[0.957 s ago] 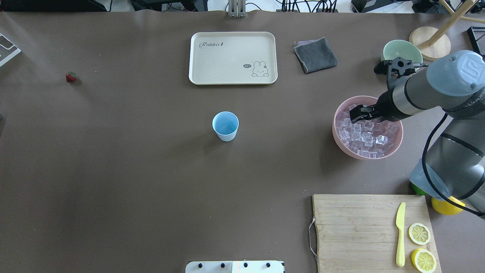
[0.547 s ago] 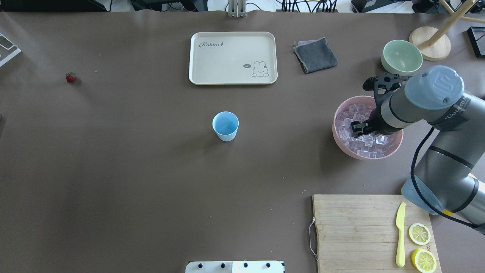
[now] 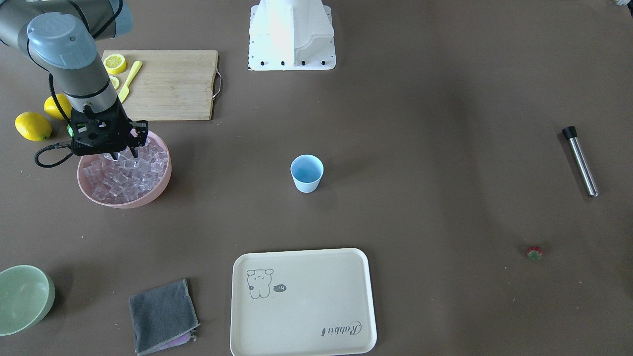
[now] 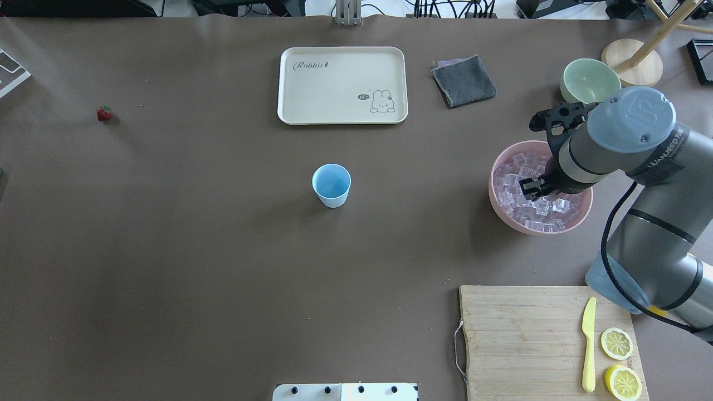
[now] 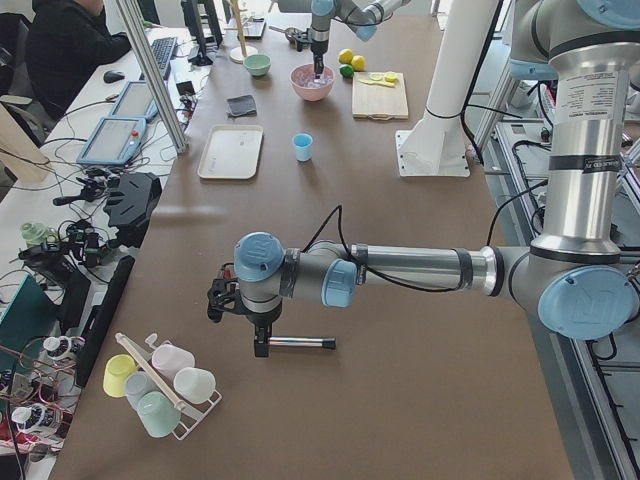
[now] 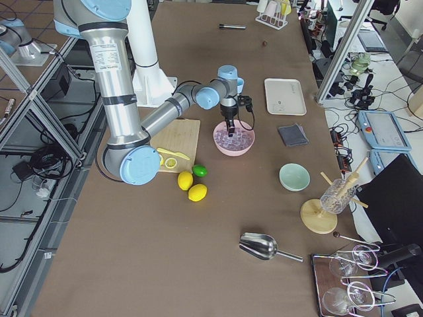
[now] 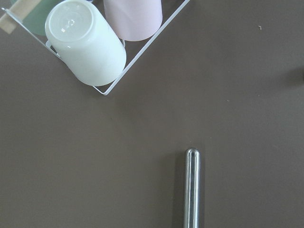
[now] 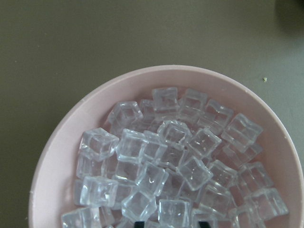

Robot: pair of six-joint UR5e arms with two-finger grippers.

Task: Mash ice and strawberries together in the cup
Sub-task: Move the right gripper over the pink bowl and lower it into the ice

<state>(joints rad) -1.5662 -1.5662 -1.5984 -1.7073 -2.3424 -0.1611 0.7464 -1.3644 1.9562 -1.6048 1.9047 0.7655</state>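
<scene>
A: Entry one, right of the overhead frame: right hand [image 3: 124, 152]. Change over the last second?
B: Shifted from the upper-left part of the pink bowl [image 4: 498, 211] toward its middle, apparently lower too. Fingers spread, tips down among the ice [image 8: 161, 156]. Not yet pinching anything.
A: Meaning for the task?
B: Judged as the opening of the first ice pick. Next, probably: close on one cube. Risk noted: glossy, tightly packed, apt to slip or drag a neighbour.
A: Entry two, frame centre?
B: Cup [image 4: 332, 186]. Upright, unmoved, seemingly empty, well apart from the bowl.
A: Entry three, far left of frame?
B: Strawberry [image 4: 104, 114]. Alone on the surface, unmoved, well apart from the cup.
A: Farthest entry?
B: Left hand [image 5: 262, 345]. Seen only from the side camera, above one end of a steel rod [image 7: 192, 190]. Spread or pressed together: cannot tell.
</scene>
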